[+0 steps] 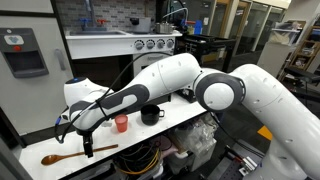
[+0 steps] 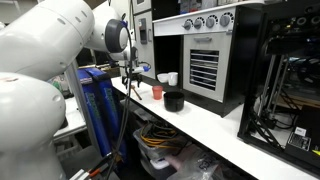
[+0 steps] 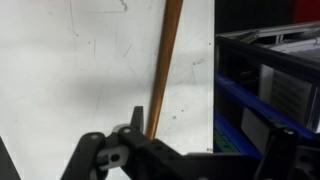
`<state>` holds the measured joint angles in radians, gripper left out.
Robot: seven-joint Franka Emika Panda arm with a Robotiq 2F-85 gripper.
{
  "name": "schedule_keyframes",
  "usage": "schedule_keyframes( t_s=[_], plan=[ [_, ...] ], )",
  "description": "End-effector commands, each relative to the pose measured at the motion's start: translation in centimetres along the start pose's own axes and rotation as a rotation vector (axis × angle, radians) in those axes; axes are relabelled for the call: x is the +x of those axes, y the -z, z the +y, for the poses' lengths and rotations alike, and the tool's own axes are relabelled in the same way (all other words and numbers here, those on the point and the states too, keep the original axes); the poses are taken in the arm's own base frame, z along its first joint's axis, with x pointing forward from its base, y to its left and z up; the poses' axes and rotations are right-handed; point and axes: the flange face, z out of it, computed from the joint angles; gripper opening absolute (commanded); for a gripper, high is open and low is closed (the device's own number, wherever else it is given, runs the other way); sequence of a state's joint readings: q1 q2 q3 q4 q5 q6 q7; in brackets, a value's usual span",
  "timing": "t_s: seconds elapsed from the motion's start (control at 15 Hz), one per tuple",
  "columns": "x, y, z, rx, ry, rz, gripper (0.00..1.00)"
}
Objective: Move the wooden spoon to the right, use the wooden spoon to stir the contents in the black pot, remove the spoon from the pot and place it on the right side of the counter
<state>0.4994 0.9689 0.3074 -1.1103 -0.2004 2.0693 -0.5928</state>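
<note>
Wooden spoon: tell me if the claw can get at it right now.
Probably yes. The claw sits directly over the wooden spoon handle on the counter, nothing between them; the red cup stands clear.

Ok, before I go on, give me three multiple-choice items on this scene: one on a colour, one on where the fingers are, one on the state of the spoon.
1. The small cup beside the black pot is:
A blue
B red
C green

2. The fingers are:
A at the handle of the wooden spoon
B over the black pot
C over the small cup

3. The wooden spoon is:
A standing in the black pot
B lying on the counter, outside the pot
C propped in the small cup

Answers:
1 B: both exterior views show a red cup next to the pot.
2 A: the wrist view shows the handle running right beside a finger.
3 B: in an exterior view the spoon lies flat on the white surface, well away from the pot.
</note>
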Motion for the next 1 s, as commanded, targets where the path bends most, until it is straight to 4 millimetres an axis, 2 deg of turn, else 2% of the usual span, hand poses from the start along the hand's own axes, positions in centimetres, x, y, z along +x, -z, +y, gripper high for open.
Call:
schedule_keyframes(
  t_s=[0.0, 0.33, 0.93],
  plan=[
    [1.1, -0.1, 0.3, -0.015, 0.028, -0.026, 1.00],
    [1.7, -0.6, 0.7, -0.027, 0.021, -0.035, 1.00],
    [1.2, -2.1, 2.0, -0.033, 0.000, -0.038, 1.00]
  ],
)
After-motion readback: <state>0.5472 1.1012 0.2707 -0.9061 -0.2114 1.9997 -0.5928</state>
